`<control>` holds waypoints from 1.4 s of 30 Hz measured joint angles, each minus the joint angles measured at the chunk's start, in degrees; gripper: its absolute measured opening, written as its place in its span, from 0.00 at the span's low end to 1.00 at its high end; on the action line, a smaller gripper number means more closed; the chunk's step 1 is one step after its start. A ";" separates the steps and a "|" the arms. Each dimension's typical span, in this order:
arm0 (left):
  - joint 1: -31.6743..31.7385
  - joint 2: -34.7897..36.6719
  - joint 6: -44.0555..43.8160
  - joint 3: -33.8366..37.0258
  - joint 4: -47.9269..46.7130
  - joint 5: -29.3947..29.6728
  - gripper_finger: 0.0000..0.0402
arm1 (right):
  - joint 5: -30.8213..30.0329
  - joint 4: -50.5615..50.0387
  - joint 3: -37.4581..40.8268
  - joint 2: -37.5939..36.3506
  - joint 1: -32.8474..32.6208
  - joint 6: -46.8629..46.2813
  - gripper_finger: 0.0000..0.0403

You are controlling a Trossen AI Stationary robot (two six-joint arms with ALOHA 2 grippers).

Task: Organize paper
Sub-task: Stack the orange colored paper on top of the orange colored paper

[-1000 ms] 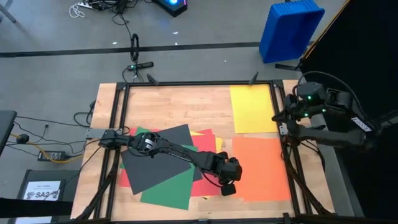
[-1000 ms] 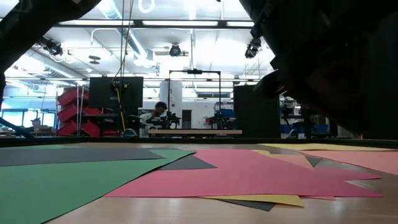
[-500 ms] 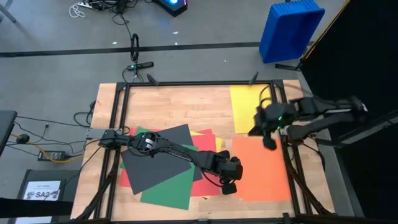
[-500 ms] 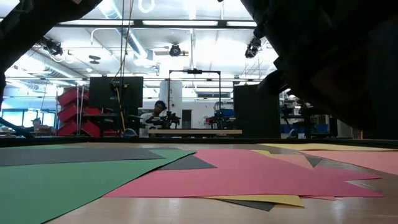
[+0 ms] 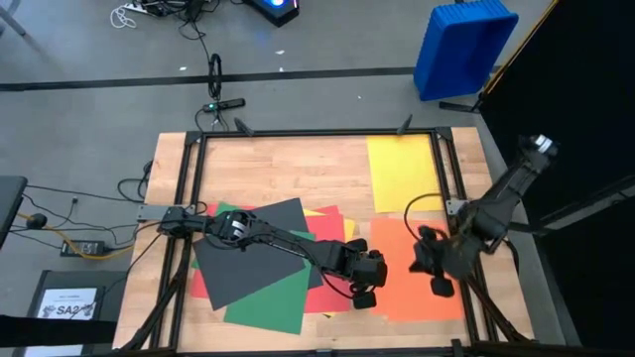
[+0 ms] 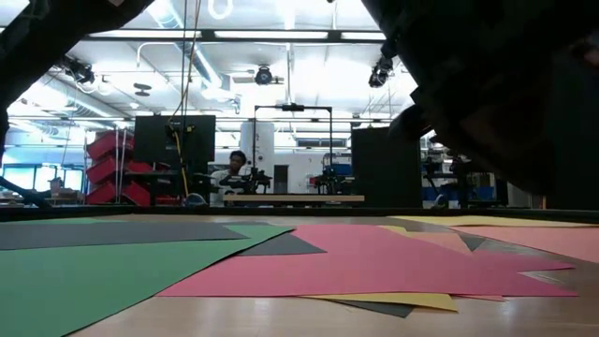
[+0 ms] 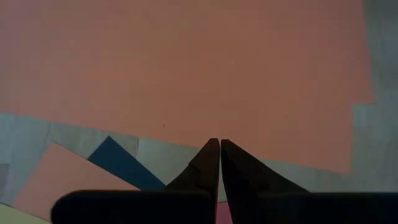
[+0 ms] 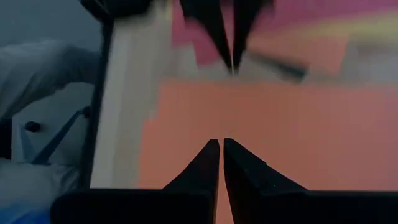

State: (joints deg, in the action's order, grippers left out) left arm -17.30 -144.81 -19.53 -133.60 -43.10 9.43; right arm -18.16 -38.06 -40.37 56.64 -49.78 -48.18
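Since the earlier pictures the right arm had swung in from the table's right edge, off the yellow sheet's side, and come down over the orange sheet [image 5: 422,268]; the left arm had not shifted. The right pincer [image 5: 434,270] hung above that orange sheet near its right border, its two dark fingers [image 8: 211,160] pressed together with nothing between them. In its wrist view orange paper filled the ground just ahead of the tips, with the table's pale wooden edge [image 8: 127,93] to one side and the other arm's closed tips farther off.

The left pincer [image 5: 364,294] sat near the right pincer, over the seam where the pile met the orange sheet, also clenched on nothing; its fingers [image 7: 208,163] met in a thin line. Ahead of them lay the orange sheet, with a dark corner [image 7: 121,163] and a strip of bare wood just beside the tips.

Behind the left pincer, back along its arm, the loose pile spread out: a dark grey sheet [image 5: 253,253] on top, a green sheet [image 5: 268,307] under it, red [image 5: 198,285] and yellow edges poking out (all overlapping at angles). A single yellow sheet [image 5: 402,174] lay flat beyond the right pincer, just off the orange sheet's far edge. In the low view a person [image 6: 236,168] sat far back in the room.
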 joint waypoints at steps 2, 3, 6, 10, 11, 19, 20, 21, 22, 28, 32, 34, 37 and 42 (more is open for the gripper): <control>-0.05 0.00 0.00 0.00 0.01 0.00 0.00 | -1.51 0.00 2.66 0.00 -3.22 -5.52 0.00; -0.09 0.00 0.00 0.00 -0.02 0.00 0.00 | -2.23 0.28 3.59 0.08 -4.59 -7.46 0.00; -0.11 0.00 0.00 0.00 -0.30 0.00 0.00 | -3.50 1.14 5.45 1.27 -7.39 -11.29 0.00; -0.20 0.00 0.00 0.00 -3.13 -0.30 0.00 | -0.97 1.31 6.09 4.68 -9.18 -14.36 0.00; -0.30 0.00 0.06 0.00 -4.20 -0.75 0.00 | 0.41 1.18 6.09 5.73 -9.72 -14.64 0.00; -0.89 0.00 3.02 0.00 -3.61 -2.67 0.00 | 12.87 -0.40 6.09 12.58 -13.10 -17.61 0.00; -0.84 0.00 3.02 0.00 -3.22 -2.66 0.00 | 13.87 -0.42 6.09 12.59 -13.39 -18.52 0.00; -0.81 0.00 3.01 0.00 -2.84 -2.64 0.00 | 14.86 -0.60 6.09 12.38 -13.69 -19.42 0.00; -0.80 0.00 2.96 0.00 -2.64 -2.64 0.00 | 15.92 -0.96 6.08 11.96 -14.06 -20.40 0.00; -0.83 -2.45 2.81 0.63 0.48 -7.20 0.00 | 25.36 -6.76 4.58 10.71 -17.03 -26.30 0.00; -1.17 -3.71 2.66 0.59 1.42 -7.82 0.00 | 27.34 -6.30 4.56 11.84 -18.13 -28.51 0.00; -1.20 -3.85 2.61 0.57 1.23 -7.79 0.00 | 27.44 -5.94 4.55 12.44 -18.22 -28.76 0.00; -1.20 -3.85 2.77 0.61 1.41 -7.47 0.00 | 27.74 -5.77 4.52 13.64 -17.99 -29.28 0.00; -1.20 -3.85 3.13 0.61 1.41 -7.64 0.00 | 28.21 -4.65 4.95 17.62 -17.65 -28.65 0.00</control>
State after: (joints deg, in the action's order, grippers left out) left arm -18.50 -148.66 -16.40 -132.99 -41.69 1.79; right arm 10.05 -42.71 -35.42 74.26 -67.43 -76.83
